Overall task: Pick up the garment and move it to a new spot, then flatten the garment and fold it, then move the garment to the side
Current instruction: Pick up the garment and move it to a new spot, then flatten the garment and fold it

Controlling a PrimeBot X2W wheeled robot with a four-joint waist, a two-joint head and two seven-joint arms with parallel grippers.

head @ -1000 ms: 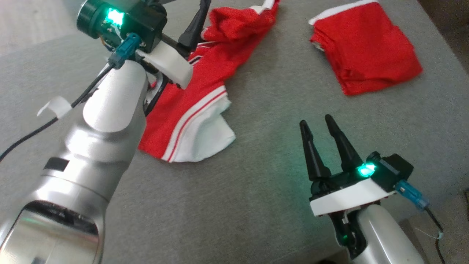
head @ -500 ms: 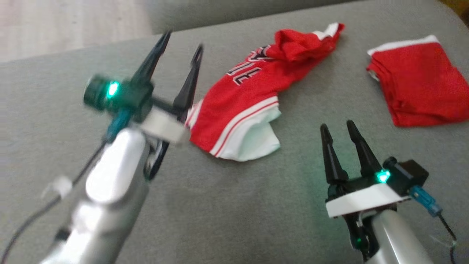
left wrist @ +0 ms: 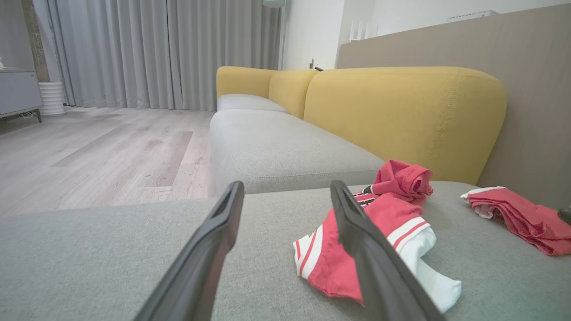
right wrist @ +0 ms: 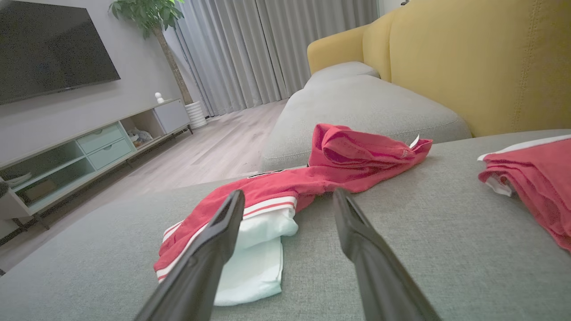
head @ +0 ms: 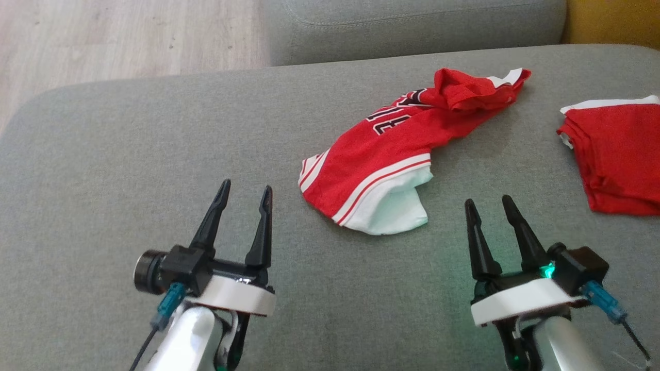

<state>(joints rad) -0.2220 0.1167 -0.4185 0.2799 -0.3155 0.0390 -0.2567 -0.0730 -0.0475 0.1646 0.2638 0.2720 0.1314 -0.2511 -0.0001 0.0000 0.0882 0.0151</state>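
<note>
The left gripper point(head: 246, 185), two long dark fingers, drew back off the crumpled red-and-white jersey point(head: 376, 159) to its eight o'clock, clear of it, uncovering its black lettering point(head: 389, 119).

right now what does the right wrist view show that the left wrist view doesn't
The right wrist view adds a wall-mounted tv, a leafy plant and a low media cabinet with pale green drawers. The left wrist view adds a tall beige panel behind the sofa. Shared: the crumpled red jersey on the grey seat cushion, the folded red garment lying apart from it, the yellow backrest, grey curtains and wood floor.
</note>
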